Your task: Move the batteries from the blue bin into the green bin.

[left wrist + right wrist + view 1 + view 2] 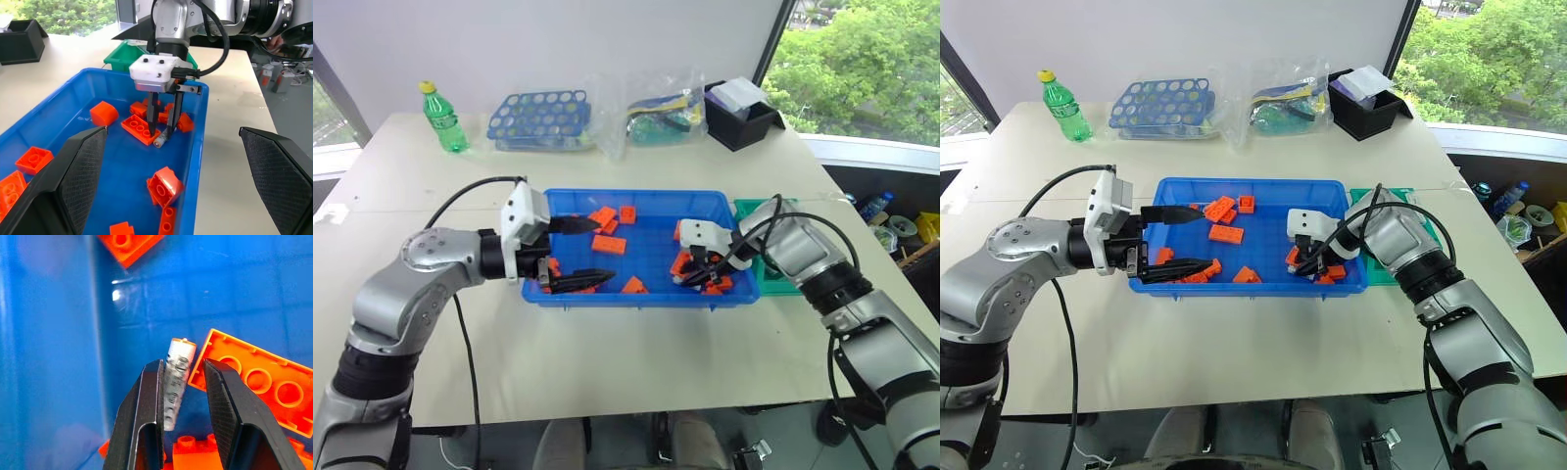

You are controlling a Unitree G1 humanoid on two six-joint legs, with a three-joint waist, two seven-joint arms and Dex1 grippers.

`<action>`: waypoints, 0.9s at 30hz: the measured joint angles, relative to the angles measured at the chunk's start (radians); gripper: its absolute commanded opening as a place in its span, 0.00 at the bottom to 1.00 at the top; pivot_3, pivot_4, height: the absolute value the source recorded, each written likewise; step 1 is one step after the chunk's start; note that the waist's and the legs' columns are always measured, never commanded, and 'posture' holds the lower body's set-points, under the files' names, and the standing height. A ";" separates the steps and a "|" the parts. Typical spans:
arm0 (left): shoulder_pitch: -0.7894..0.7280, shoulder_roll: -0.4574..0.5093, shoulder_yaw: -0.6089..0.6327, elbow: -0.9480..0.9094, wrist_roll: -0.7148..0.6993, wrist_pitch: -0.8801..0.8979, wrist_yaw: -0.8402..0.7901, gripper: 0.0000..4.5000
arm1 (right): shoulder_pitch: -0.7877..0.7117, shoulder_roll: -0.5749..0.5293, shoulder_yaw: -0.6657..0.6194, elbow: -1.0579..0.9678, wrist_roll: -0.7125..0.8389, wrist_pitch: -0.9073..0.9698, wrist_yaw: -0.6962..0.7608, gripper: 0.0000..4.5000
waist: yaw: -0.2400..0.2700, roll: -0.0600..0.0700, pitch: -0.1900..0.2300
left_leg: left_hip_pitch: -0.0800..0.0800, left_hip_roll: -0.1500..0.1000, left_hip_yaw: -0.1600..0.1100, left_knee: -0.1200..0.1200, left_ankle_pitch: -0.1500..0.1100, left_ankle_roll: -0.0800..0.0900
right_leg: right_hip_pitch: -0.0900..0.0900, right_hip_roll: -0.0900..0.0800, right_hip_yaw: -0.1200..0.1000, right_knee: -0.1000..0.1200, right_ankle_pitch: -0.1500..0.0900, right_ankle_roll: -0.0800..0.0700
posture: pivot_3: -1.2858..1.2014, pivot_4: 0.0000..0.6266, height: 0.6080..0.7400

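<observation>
Right gripper [181, 382] points down into the right end of the blue bin [641, 201]. Its two fingers straddle one battery [176, 377]: one finger touches the battery's side, the other stands just off it, so the jaws are nearly together around it but a full clamp cannot be confirmed. The battery lies on the bin floor, one end just beside an orange brick [254, 382].

Left gripper [578, 253] is level over the bin's left end, fingers wide apart, holding nothing.

More orange bricks are scattered across the bin floor. The green bin [124, 56] sits just beside the blue bin's right end.
</observation>
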 measured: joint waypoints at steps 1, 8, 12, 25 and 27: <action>-0.008 -0.004 -0.001 0.007 0.001 -0.003 -0.002 1.00 | 0.000 0.001 -0.005 -0.004 0.000 0.011 -0.004 0.29 | 0.000 0.000 0.000 | 0.000 0.000 0.000 0.000 0.000 0.000 | 0.000 0.000 0.000 0.000 0.000 0.000 | 0.52 0.24 0.87; -0.040 -0.024 -0.037 0.048 0.022 -0.026 -0.028 1.00 | 0.020 -0.019 -0.055 -0.127 0.016 0.130 -0.026 0.29 | 0.000 0.000 0.000 | 0.000 0.000 0.000 0.000 0.000 0.000 | -0.001 0.000 0.000 0.002 0.001 -0.001 | 0.52 0.24 0.87; -0.045 -0.026 -0.040 0.059 0.033 -0.043 -0.046 1.00 | 0.034 -0.058 -0.104 -0.223 0.050 0.234 -0.028 0.60 | 0.004 0.000 0.000 | 0.000 0.000 0.000 0.000 0.000 0.000 | -0.001 0.000 0.000 0.003 0.000 0.000 | 0.52 0.24 0.87; -0.057 -0.044 -0.063 0.098 0.056 -0.068 -0.085 1.00 | 0.149 -0.096 -0.119 -0.316 0.071 0.332 -0.103 0.68 | 0.016 0.000 0.000 | -0.001 0.000 0.000 0.002 0.000 0.000 | -0.002 0.000 0.000 0.005 0.000 0.000 | 0.52 0.24 0.87; -0.067 -0.044 -0.064 0.098 0.060 -0.068 -0.086 1.00 | 0.150 -0.083 -0.118 -0.284 0.070 0.328 -0.124 0.68 | 0.017 0.000 0.000 | -0.001 0.000 0.000 0.002 0.000 0.000 | -0.002 0.000 0.000 0.005 0.000 0.000 | 0.52 0.24 0.87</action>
